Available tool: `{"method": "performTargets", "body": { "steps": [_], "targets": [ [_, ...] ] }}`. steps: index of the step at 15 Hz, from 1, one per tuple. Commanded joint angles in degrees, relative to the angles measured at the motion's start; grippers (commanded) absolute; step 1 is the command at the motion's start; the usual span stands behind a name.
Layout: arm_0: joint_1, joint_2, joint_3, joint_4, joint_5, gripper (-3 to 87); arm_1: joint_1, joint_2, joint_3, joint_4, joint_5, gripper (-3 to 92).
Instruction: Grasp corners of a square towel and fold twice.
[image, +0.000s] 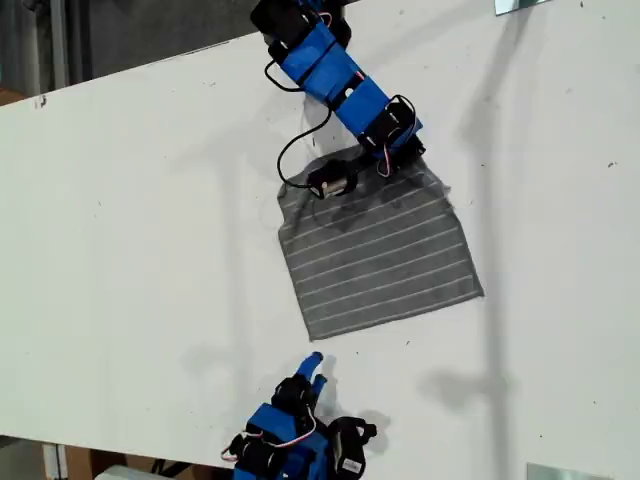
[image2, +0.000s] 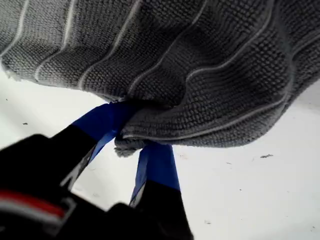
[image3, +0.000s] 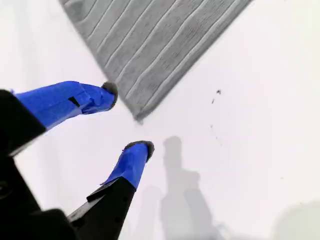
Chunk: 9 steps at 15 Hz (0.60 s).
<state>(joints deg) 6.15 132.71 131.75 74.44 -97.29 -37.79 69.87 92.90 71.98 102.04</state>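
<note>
Your towel (image: 380, 255) lies flat, stripes running across the exterior view, slightly tilted; my first gripper (image2: 131, 142) pinches its far corner (image2: 127, 145), my second gripper (image3: 127, 120) hangs agape nearby

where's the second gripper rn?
My second gripper sits at the bottom centre of the exterior view, open over the white table, just short of the towel's nearest corner.

We seem to work in a lab: a bare white worktop (image: 120, 250) carrying two blue arms (image: 340, 80).
</note>
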Motion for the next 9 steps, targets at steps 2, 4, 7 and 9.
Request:
{"method": "performTargets", "body": {
  "steps": [2, 4, 7, 9],
  "targets": [
    [13.6, -47.4, -50.5, 5.8, -0.4, 22.6, 0.3, 0.7, -3.5, 1.8, -0.4, -0.1],
    [18.4, -51.4, -56.5, 4.7, -3.8, 23.1, -0.3, 0.4, -3.5, 1.8, 0.0, -0.1],
    [24.5, -60.0, -67.2, 4.6, -7.6, 24.0, -0.4, -0.7, -3.5, 1.7, 0.2, -0.1],
    [26.8, -69.1, -79.3, 4.0, -6.9, 24.6, -0.1, -0.8, -3.5, 1.7, 0.1, -0.1]
  ]
}}
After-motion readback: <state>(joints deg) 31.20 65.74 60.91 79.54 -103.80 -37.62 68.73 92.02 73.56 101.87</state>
